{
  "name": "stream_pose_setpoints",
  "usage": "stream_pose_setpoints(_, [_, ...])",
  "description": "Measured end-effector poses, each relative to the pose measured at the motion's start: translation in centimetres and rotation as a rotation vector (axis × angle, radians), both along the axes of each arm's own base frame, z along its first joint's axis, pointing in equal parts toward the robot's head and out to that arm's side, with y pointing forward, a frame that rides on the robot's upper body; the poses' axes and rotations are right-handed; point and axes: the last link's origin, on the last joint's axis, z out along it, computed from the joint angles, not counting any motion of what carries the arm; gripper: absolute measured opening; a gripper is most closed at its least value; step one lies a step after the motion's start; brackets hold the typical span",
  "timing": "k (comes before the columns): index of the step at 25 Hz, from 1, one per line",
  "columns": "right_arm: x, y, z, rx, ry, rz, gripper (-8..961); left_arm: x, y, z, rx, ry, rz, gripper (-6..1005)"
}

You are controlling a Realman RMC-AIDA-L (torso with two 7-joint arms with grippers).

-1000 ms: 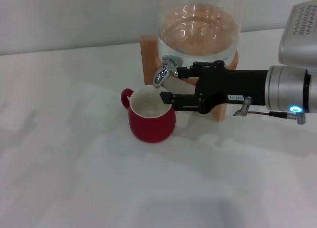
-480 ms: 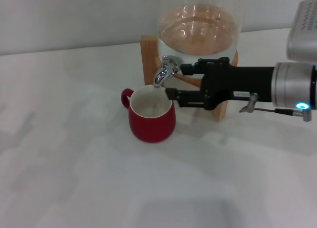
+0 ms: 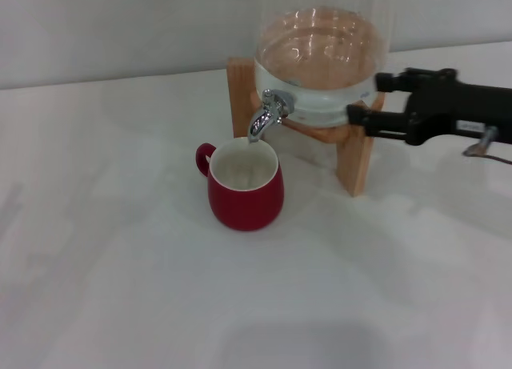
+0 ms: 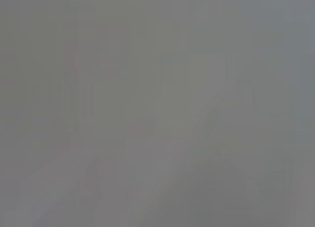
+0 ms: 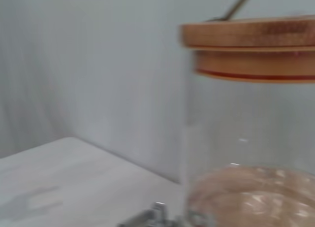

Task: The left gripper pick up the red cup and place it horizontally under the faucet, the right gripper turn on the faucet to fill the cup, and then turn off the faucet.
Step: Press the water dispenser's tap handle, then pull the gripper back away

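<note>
The left wrist view is a featureless grey blur. The clear glass dispenser [image 3: 324, 57] with a wooden stand is cut off at the head view's top edge.

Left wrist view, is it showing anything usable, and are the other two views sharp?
Left wrist view: a featureless grey blur, nothing identifiable. Head view: fairly clear, with highlights on the faucet and the glossy red cup. Right wrist view: soft, the glass dispenser blurred.

Head camera high, facing down; right wrist camera close beside the dispenser [image 5: 251, 138] (shared).

Red cup [image 3: 245, 194], chrome faucet [image 3: 264, 117], black right gripper [image 3: 370, 102].
</note>
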Motion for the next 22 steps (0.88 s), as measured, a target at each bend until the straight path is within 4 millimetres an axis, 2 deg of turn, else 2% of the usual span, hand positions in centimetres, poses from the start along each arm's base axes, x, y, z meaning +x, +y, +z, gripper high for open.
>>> stream_pose_setpoints(7, [2.2, -0.4, 1.6, 0.054, 0.012, -0.074, 719, -0.2, 0.3, -0.7, -0.107, -0.01, 0.014, 891])
stream_pose_setpoints(15, [3.4, -0.5, 1.3, 0.043, 0.019, -0.114, 719, 0.3, -0.3, -0.5, -0.094, 0.066, -0.023, 890])
stream_pose_setpoints(22, [3.0, -1.6, 0.2, 0.035, -0.038, -0.045, 719, 0.7, -0.8, -0.7, -0.047, 0.184, -0.076, 890])
